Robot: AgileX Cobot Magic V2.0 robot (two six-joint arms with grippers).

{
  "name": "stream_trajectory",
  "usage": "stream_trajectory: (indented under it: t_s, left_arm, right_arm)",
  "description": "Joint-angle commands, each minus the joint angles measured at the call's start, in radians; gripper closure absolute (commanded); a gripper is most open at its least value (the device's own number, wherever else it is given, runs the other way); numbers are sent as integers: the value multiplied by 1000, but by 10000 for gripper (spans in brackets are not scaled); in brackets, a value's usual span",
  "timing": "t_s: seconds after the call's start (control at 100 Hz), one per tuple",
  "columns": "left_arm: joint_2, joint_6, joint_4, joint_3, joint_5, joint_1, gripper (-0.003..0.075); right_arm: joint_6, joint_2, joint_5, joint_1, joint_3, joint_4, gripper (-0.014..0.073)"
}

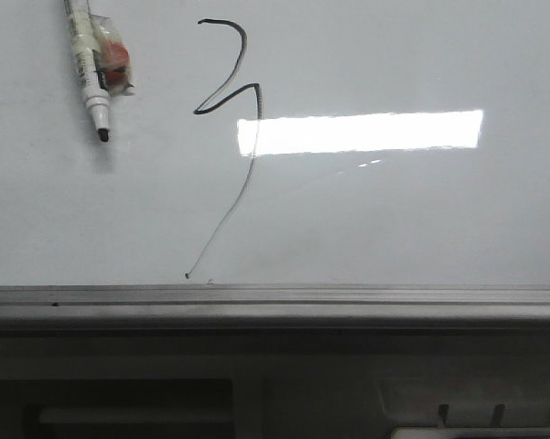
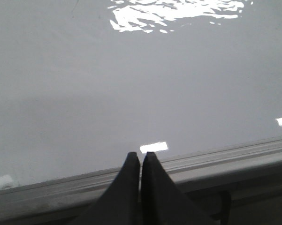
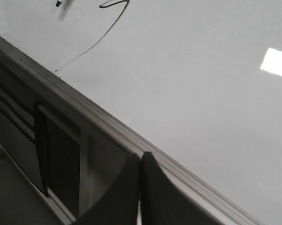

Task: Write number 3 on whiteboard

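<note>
Front view shows the whiteboard (image 1: 421, 229) lying flat, with its grey frame edge along the near side. On it stands one hand-drawn number 3 (image 1: 227, 87), left of the middle of the board: a curved top, a sharp zigzag in the middle, and then a long thin tail that runs toward the near edge and ends just beside the frame. One marker pen (image 1: 89, 69) lies on the board at the far left, near the 3 but apart from it, its black tip pointing toward the near side. No gripper holds it. One bright rectangular light patch (image 1: 361, 133) reflects on the board, to the right of the zigzag.

I judge that the writing itself is done, although the figure is crude and stretched, and the pen is already put down. What is left seems to be very little, perhaps only to bring the arms to rest.

Each wrist view shows one pincer. The left gripper (image 2: 141, 157) has its two dark fingers pressed together with nothing between them, over the near frame of the board. The right gripper (image 3: 141, 157) is the same: fingers closed, empty, over the near frame, and in that view the tail of the 3 is well apart from it.
</note>
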Motion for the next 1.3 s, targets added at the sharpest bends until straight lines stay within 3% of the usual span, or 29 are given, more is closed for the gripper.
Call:
stream_trajectory:
  t_s: [0.0, 0.1, 0.21, 0.35, 0.48, 0.53, 0.63, 0.79, 1.29]
  left_arm:
    - [10, -13, -1, 11, -75, 3, 741]
    - [10, -13, -1, 11, -75, 3, 741]
    - [10, -13, -3, 11, -75, 3, 741]
    - [10, -13, -3, 11, -75, 3, 741]
    - [10, -13, -5, 11, -75, 3, 741]
    - [10, -13, -5, 11, -75, 3, 741]
    - [10, -13, -5, 11, -75, 3, 741]
    - [10, -13, -5, 11, -75, 3, 741]
    - [10, -13, -5, 11, -75, 3, 741]
  right_arm:
    - [2, 9, -70, -4, -27, 5, 644]
    - [2, 9, -72, -7, -21, -49, 644]
    - [33, 9, -136, -38, -2, -307, 644]
    - [338, 9, -237, -174, 66, -441, 644]
    - [650, 9, -126, -324, 64, -599, 644]
    - [705, 9, -88, -365, 64, -622, 644]
    - [712, 5, 39, -420, 64, -622, 644]
    - [709, -62, 72, -429, 66, -634, 644]
    - [709, -92, 68, -431, 66, -634, 644]
